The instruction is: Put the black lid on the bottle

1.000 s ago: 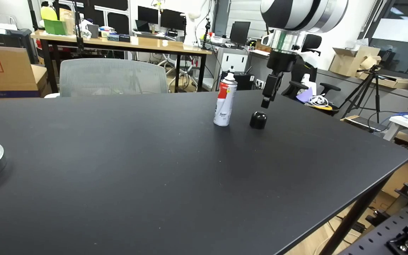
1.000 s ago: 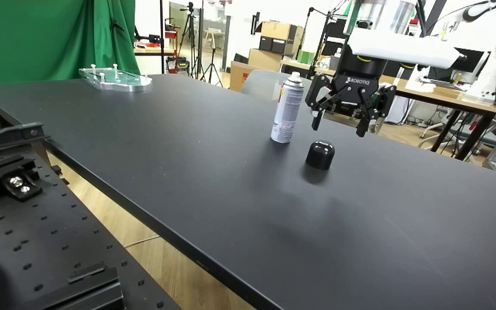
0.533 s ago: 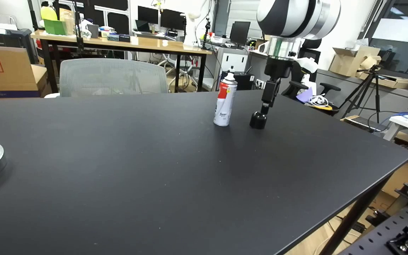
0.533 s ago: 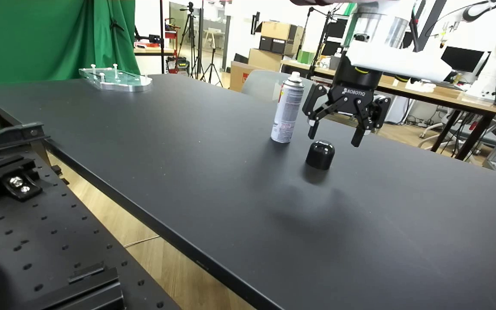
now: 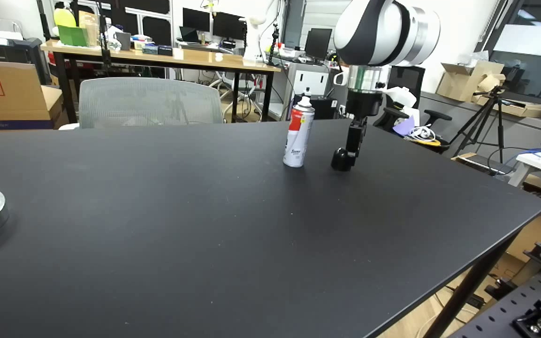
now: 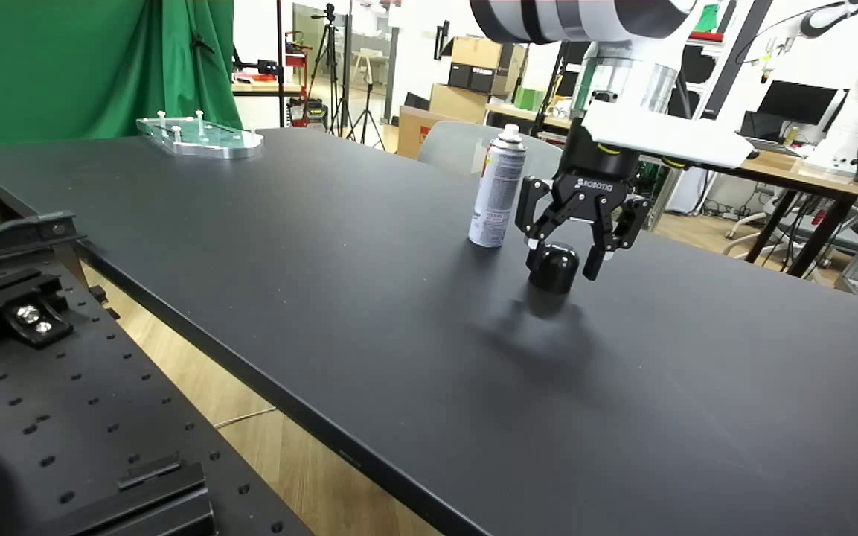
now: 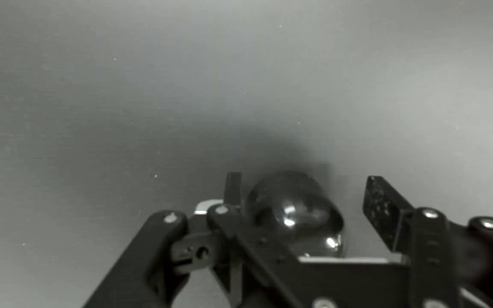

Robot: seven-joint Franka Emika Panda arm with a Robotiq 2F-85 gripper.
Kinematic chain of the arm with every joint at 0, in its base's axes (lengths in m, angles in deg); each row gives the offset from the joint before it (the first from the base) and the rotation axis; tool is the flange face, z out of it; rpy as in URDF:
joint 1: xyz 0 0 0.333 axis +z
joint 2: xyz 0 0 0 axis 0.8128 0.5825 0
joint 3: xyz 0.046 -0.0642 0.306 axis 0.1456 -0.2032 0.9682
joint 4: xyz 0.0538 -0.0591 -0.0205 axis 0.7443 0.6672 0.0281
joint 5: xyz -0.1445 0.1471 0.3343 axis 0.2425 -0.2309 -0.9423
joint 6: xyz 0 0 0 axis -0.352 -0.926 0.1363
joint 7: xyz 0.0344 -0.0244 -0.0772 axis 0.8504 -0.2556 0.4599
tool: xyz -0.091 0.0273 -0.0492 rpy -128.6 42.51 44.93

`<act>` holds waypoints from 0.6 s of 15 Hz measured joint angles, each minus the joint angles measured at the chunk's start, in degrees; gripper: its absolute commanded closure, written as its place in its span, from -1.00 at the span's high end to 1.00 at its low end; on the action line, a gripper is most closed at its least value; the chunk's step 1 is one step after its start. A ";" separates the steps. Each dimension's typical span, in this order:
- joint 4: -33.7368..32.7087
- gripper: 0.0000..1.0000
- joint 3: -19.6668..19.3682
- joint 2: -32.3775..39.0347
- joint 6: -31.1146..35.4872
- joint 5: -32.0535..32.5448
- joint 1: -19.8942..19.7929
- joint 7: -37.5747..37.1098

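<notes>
You're straddling the black lid (image 7: 293, 214) near the desk's far edge (image 5: 167, 129), gripper (image 6: 562, 268) spread; one finger (image 7: 232, 188) is sitting closer, so be centring before squeezing.

You have the white-and-red bottle (image 5: 299, 134) standing upright, uncapped; near the bottle but apart from it, your squat, glossy black lid (image 6: 557, 269) sits dome-up.

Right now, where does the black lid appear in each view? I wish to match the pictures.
In an exterior view: the black lid is right of centre, near mid-height.
In an exterior view: the black lid is right of centre, at mid-height.
In the wrist view: the black lid is below centre, slightly right.
Shared landmark: the hand, close by in all three.
</notes>
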 measured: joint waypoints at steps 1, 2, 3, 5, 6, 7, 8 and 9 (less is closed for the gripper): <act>0.00 -0.27 -0.01 0.11 0.47 0.53 0.26 -0.61; 0.01 -0.38 -0.01 0.12 0.96 1.27 0.52 -1.16; 0.02 -0.42 -0.02 0.11 1.39 1.81 0.81 -1.65; 0.14 -0.42 -0.11 -0.02 2.33 3.50 1.48 -2.93; 0.26 -0.42 -0.13 -0.16 2.72 4.10 1.85 -3.47; 0.40 -0.42 -0.15 -0.44 2.90 4.79 2.21 -4.15; 0.55 -0.42 -0.15 -0.86 2.90 5.29 2.59 -4.57; 0.75 -0.42 -0.15 -1.43 2.90 5.81 2.99 -5.07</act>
